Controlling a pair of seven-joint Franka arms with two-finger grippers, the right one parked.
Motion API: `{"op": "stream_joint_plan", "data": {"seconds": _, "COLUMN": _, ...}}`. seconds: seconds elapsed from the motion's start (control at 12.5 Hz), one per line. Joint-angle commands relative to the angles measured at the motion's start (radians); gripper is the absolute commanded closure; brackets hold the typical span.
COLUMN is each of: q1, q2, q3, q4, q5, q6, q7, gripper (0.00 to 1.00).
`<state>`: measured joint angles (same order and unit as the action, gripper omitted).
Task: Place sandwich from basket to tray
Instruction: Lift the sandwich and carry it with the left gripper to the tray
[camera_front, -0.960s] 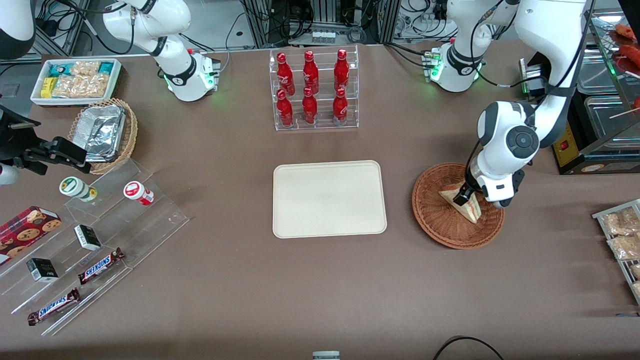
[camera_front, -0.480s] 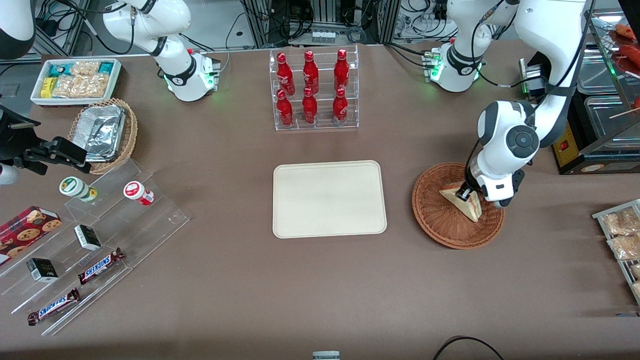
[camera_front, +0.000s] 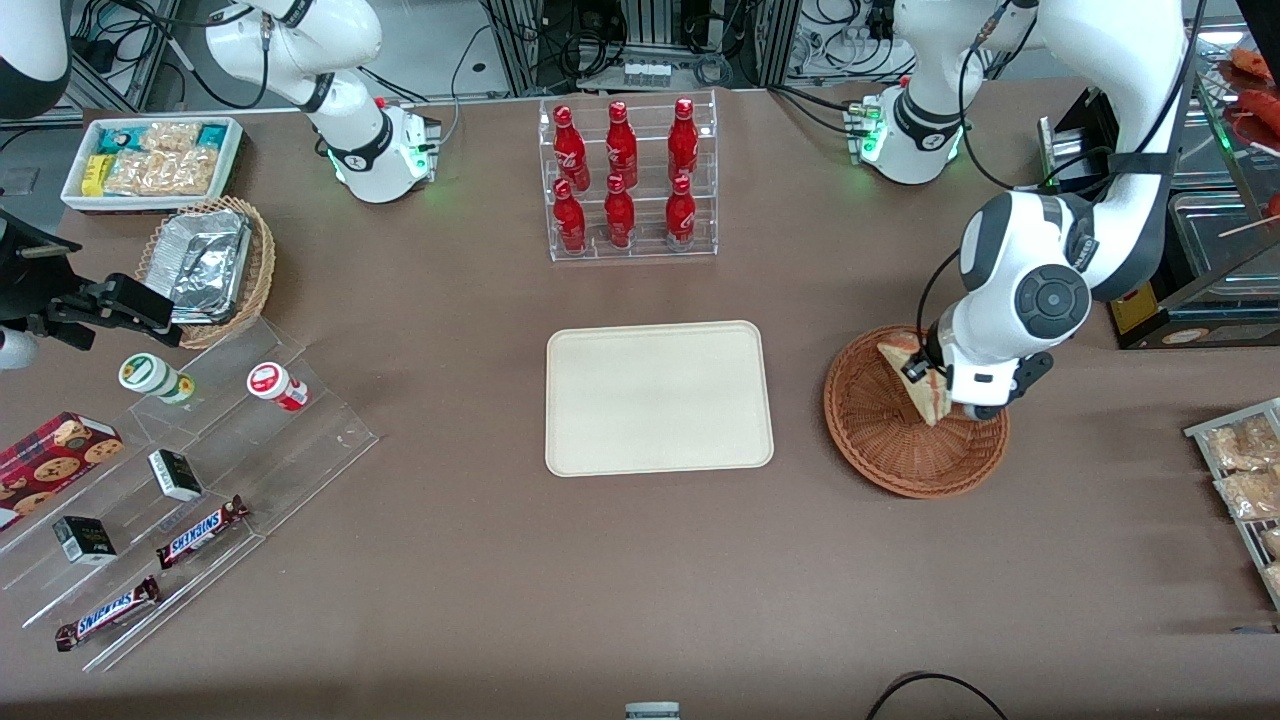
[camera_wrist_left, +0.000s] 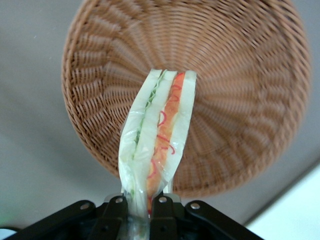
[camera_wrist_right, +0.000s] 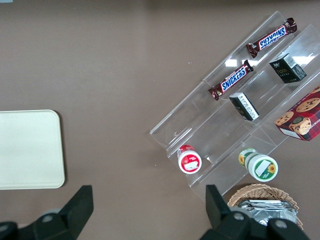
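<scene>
One sandwich was all your gripper carried: the two black fingers were clamped on the wrapped wedge, pinching it near one end, and you could see it hanging clear above the round reddish-brown wicker basket with nothing of it touching the weave. In the left wrist view the sandwich stuck straight out from the gripper, its cut edge turned toward the camera so the green and red-orange filling ran in stripes between pale bread under clear film, with the basket below it. Your working arm stood bent over the basket's edge farther from the front camera, its big round joint with the dark cap above the wrist and the forearm rising back toward its base. You had the cream rectangular tray lying flat mid-table beside the basket, apart from it, with bare table between; the right wrist view caught a corner of that tray. As for writing you could read, two chocolate bars on the clear stepped stand at the parked arm's end said SNICKERS, and both showed that name in the right wrist view as well. Six red bottles stood in a clear rack farther from the front camera than the tray; their white script was too small for you to make out.
</scene>
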<state>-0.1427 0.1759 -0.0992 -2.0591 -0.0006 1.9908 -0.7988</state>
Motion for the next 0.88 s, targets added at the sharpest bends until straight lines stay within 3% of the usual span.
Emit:
{"op": "stream_joint_plan", "data": {"seconds": 0.0, "q1": -0.006, "q2": 0.002, "q3": -0.052, "q4": 0.045, "q5": -0.006, "q6": -0.036, "q7": 0.087, "gripper": 0.97}}
{"op": "stream_joint_plan", "data": {"seconds": 0.4, "q1": -0.009, "q2": 0.115, "q3": -0.23, "q4": 0.18, "q5": 0.03, "q6": -0.026, "q7": 0.058, "gripper": 0.97}}
{"op": "stream_joint_plan", "data": {"seconds": 0.8, "q1": -0.176, "q2": 0.235, "q3": -0.257, "q4": 0.263, "q5": 0.209, "q6": 0.106, "q7": -0.285, "gripper": 0.97}}
